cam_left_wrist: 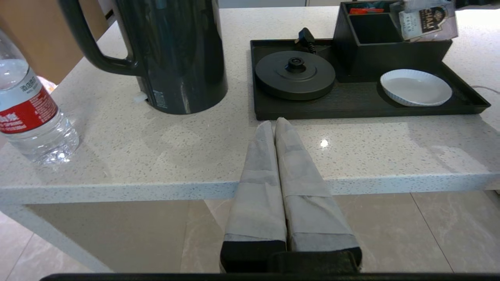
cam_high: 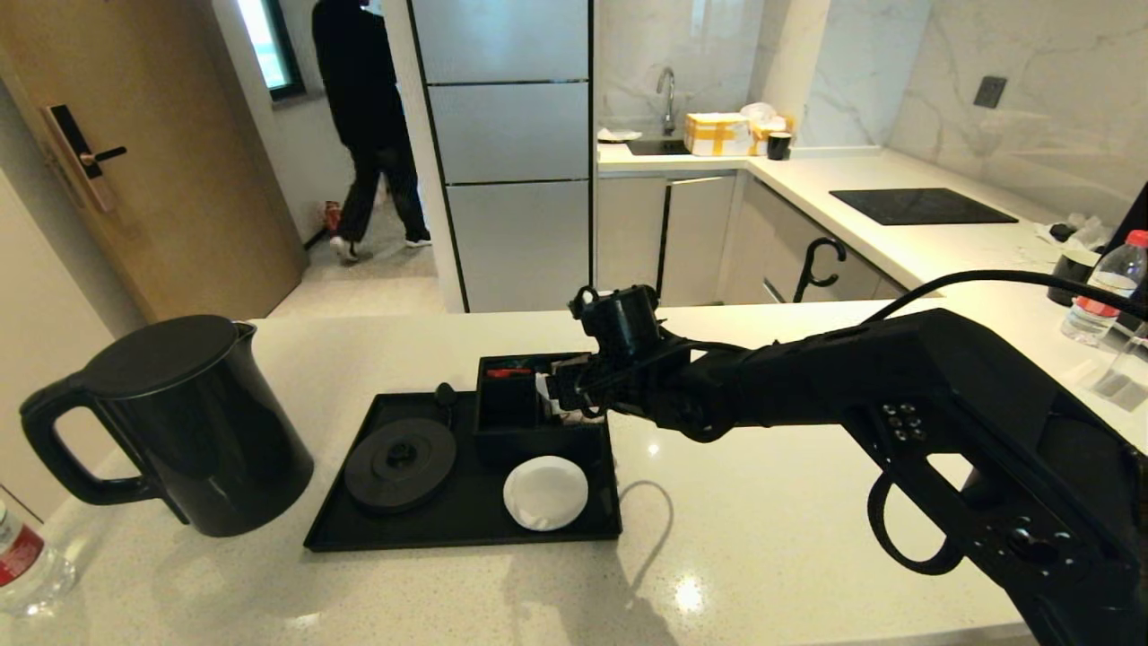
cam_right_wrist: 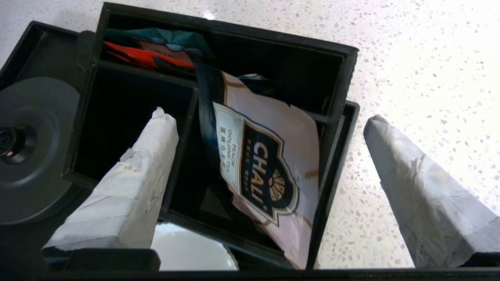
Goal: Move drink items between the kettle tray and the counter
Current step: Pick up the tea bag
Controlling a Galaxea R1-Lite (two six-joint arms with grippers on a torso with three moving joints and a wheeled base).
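My right gripper point(cam_right_wrist: 269, 128), fingers spread wide, straddles the pinkish black-labelled tea sachet point(cam_right_wrist: 269, 171) leaning in the divided black box point(cam_right_wrist: 343, 78) at the tray's far edge; closing could catch the wall.

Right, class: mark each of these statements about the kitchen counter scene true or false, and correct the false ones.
1. The kettle sits on its round base. False: it stands on the counter, beside the tray.
2. The right pincer is open over the divided box. True.
3. The tea sachet lies flat on the counter. False: it leans inside the box.
4. The left pincer is shut and holds nothing. True.
5. The white coaster is on the tray. True.
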